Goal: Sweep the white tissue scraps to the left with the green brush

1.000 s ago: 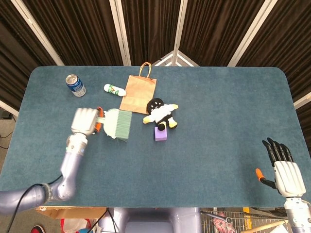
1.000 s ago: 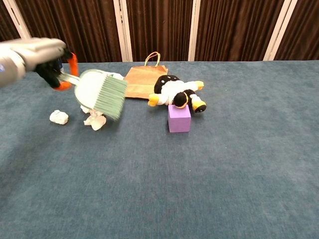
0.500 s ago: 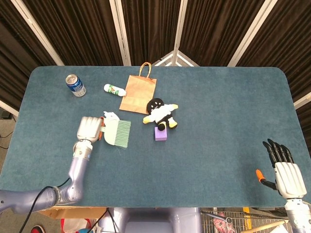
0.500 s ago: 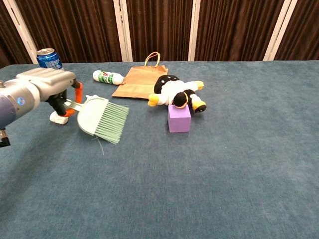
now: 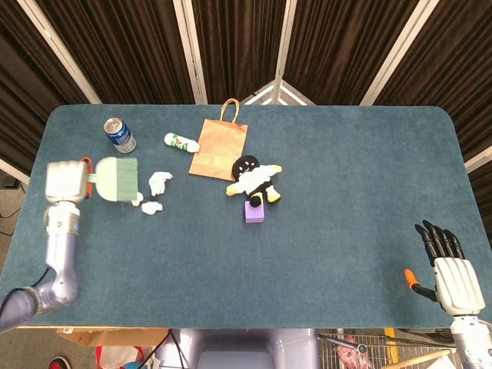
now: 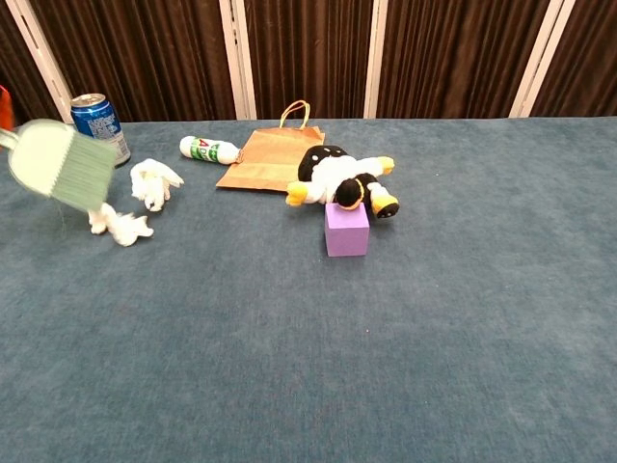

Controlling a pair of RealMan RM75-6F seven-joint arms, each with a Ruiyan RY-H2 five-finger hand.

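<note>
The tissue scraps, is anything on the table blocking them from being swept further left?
Nothing visible does. The three tissue scraps lie just right of the green brush held by the left robot hand, and the table to their left is bare cloth. The soda can stands further back, off that path.

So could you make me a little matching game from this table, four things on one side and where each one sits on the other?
Things:
1. blue can
2. purple block
3. green brush
4. brown paper bag

Places:
A. in the left hand, beside the white tissue scraps
B. far left corner of the table, upright
C. lying flat behind the penguin toy
D. just in front of the penguin toy

Pairs: 1-B, 2-D, 3-A, 4-C
</note>
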